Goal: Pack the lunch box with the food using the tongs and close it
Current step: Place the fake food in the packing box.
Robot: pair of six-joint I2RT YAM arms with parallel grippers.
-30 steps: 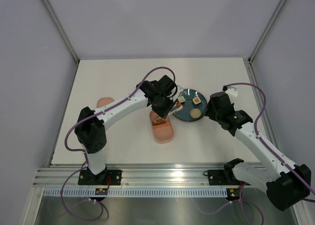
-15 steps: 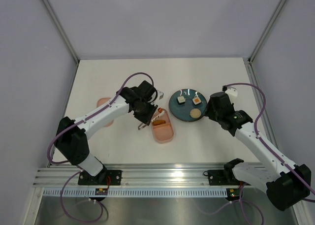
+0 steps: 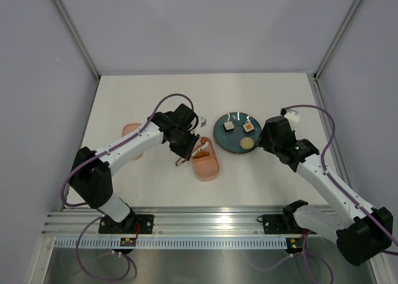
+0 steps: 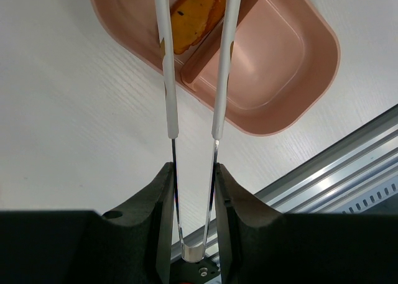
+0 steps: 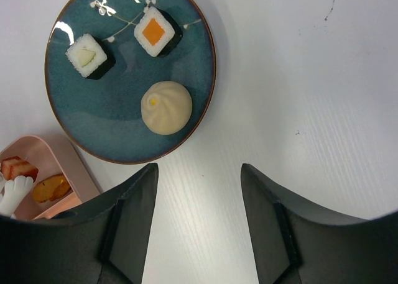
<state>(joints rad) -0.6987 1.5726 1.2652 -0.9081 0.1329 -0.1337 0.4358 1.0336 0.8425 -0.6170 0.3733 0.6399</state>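
Note:
The pink lunch box (image 3: 206,163) lies open at mid-table, with its lid (image 3: 128,130) to the left, partly under my left arm. My left gripper (image 3: 184,152) is shut on the tongs (image 3: 193,148) near their bend. In the left wrist view the tongs (image 4: 171,110) reach over the lunch box (image 4: 292,79), straddling an orange food piece (image 4: 196,10) in one compartment. The other compartment holds nothing. The teal plate (image 5: 93,122) carries two white cubes (image 5: 90,56) (image 5: 157,32) and a beige disc (image 5: 166,107). My right gripper (image 5: 199,172) hangs open just beside the plate.
A red sausage bit (image 5: 17,168) and the orange piece (image 5: 51,187) lie in the box corner next to a white tong tip (image 5: 15,194). The aluminium rail (image 3: 205,225) runs along the near table edge. White walls enclose the table.
My left arm swung from the plate over to the lunch box, carrying an orange-red piece in the tongs. The tong tips now sit lower in the box. The right arm stayed still.

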